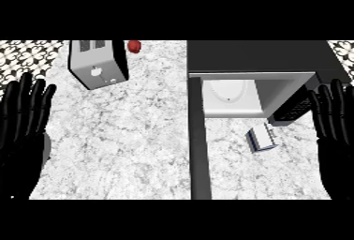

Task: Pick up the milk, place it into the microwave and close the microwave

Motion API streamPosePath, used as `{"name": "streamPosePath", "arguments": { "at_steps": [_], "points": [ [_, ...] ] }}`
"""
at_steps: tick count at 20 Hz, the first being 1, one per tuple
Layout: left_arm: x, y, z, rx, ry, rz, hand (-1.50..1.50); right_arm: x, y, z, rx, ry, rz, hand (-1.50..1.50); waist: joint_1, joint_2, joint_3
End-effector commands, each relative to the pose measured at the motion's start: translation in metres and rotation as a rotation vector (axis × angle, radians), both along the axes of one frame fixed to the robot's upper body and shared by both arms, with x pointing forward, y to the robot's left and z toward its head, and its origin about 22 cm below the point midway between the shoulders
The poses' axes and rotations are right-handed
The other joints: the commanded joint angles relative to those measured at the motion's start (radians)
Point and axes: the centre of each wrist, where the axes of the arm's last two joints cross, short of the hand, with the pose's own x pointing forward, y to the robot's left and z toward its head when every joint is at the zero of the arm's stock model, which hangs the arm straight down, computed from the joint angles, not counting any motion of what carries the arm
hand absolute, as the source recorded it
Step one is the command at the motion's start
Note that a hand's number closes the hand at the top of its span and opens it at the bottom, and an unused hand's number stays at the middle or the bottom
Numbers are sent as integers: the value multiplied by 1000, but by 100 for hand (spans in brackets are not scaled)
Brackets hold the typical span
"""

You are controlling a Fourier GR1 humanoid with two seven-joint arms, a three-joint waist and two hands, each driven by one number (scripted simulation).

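The milk (262, 138) is a small white and blue carton lying on the marble counter, just in front of the microwave's opening. The microwave (262, 58) is a black box at the back right, its white inside (232, 96) showing. Its door (198, 140) stands swung open, seen edge-on as a dark strip running toward the front. My right hand (336, 119) is at the right edge, open with fingers up, to the right of the milk and apart from it. At the left edge my left hand (24, 122) rests open, fingers up.
A silver toaster (97, 63) stands at the back left of the counter (124, 140). A small red object (134, 46) lies just right of it near the back edge. The open door splits the counter into a left and a right part.
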Motion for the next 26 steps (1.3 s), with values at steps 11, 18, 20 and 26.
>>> {"name": "streamPosePath", "arguments": {
  "at_steps": [11,18,20,26],
  "points": [
    [-44,-17,-34,-313,230,-56,-150,-21,-28,-6,-89,154,63,-150,1,15,-28],
    [-75,-26,-61,-305,225,-45,-150,-28,-36,-56,-82,208,53,-150,0,16,-28],
    [-63,-28,-70,-303,193,-72,-150,-20,-57,-54,-71,219,36,-150,-3,17,-28],
    [-104,-24,-77,-304,213,-78,-150,-23,-55,-88,-36,248,54,-150,1,16,-28]
  ]
}}
